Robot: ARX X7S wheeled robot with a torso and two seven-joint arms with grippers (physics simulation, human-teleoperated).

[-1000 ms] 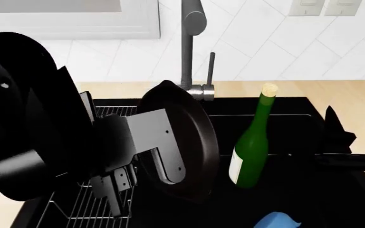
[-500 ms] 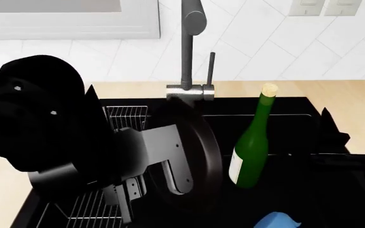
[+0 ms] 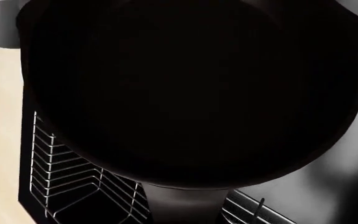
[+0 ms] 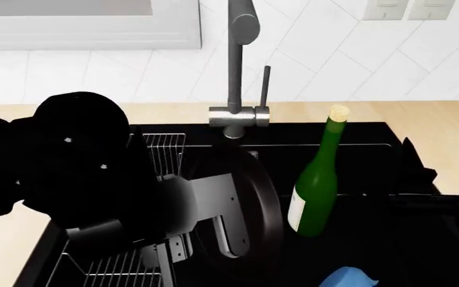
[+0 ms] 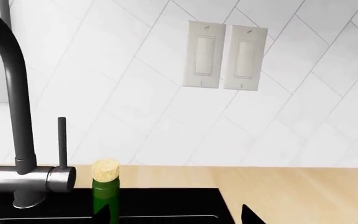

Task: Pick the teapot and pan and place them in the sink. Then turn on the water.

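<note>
The black pan [image 4: 250, 197] hangs tilted on its edge inside the black sink [image 4: 357, 128], below the faucet [image 4: 235, 60]. My left gripper [image 4: 228, 236] is shut on its handle. In the left wrist view the pan [image 3: 191, 88] fills nearly the whole picture, with its handle [image 3: 188, 207] running toward the camera. A corner of the light-blue teapot [image 4: 348, 278] shows low in the basin at the head view's bottom edge. My right gripper [image 4: 444, 149] hovers open over the sink's right side; its gripper [image 5: 179, 217] holds nothing. No water runs from the spout.
A tall green bottle [image 4: 317, 185] with a cork [image 5: 106, 170] stands in the sink between pan and right gripper. The slim lever [image 4: 266, 84] rises beside the faucet. A wire rack [image 4: 162, 152] fills the sink's left part. Two wall switches [image 5: 225, 56] sit above the wood counter.
My left arm has sunk lower and slightly right, carrying the pan down from faucet-base height into the basin. The right arm has barely moved.
</note>
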